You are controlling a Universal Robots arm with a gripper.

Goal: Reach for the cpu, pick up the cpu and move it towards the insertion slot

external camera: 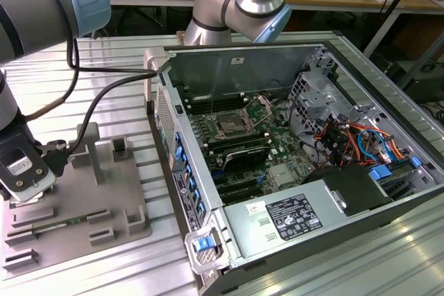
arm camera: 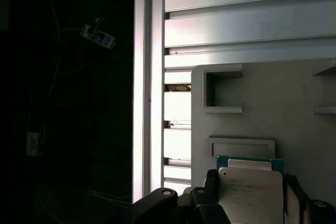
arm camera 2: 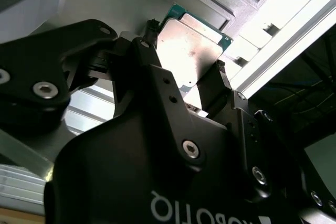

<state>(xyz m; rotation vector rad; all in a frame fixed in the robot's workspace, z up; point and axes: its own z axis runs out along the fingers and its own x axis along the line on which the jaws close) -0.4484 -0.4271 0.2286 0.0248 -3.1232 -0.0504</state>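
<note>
Cpu (arm camera 2: pixel 195 45) flat between the fingers (arm camera 2: pixel 216 86) of the gripper (arm camera 2: pixel 186 50), clenched on two opposite edges. Over the grey plate (external camera: pixel 132 202), just beside a shallow rectangular recess (arm camera: pixel 241 148) in it; touching or lifted, cannot tell. Slot (external camera: pixel 227 127) well apart from the plate, inside the open case (external camera: pixel 243 60).
</note>
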